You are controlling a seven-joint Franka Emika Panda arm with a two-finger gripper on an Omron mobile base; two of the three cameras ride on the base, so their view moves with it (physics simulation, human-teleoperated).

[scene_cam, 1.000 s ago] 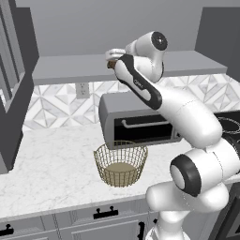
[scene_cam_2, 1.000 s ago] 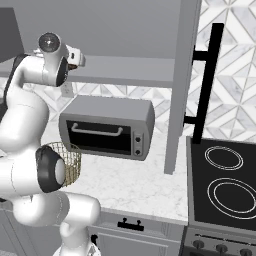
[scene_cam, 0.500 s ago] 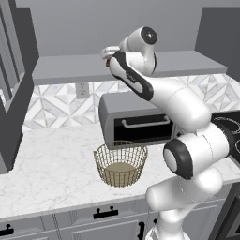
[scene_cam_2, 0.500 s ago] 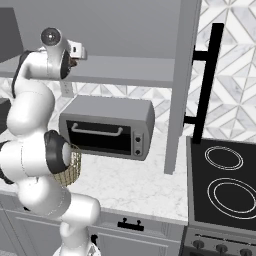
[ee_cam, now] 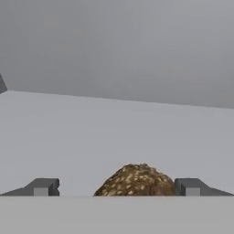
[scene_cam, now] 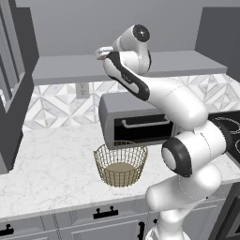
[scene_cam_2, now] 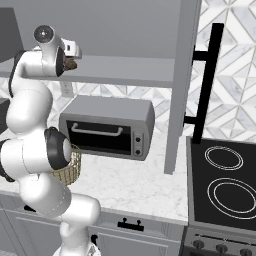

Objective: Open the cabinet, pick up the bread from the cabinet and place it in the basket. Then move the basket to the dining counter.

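Grey and smooth, the open cabinet (scene_cam: 56,70) shows a flat matte shelf and plain back wall, with one of its doors (scene_cam_2: 182,75) swung out edge-on and carrying a long vertical black bar handle (scene_cam_2: 206,85). On that shelf sits the bread (ee_cam: 137,181), a small rounded brown lump with a rough, pale-speckled crust. The gripper (ee_cam: 116,187) reaches in level with the shelf, its jaws spread wide and holding nothing; the two blocky dark fingertips (ee_cam: 42,187) stand on either side of the bread, which lies between them nearer the one on the right of the hand view, and whether that one touches it cannot be told. Below, on the white veined marble worktop (scene_cam: 51,168), the basket (scene_cam: 121,163) rests upright: a round gold-tan wire-mesh bowl tapering to a flat tan base, just in front of a boxy grey toaster oven (scene_cam_2: 107,126) with a dark glass door.
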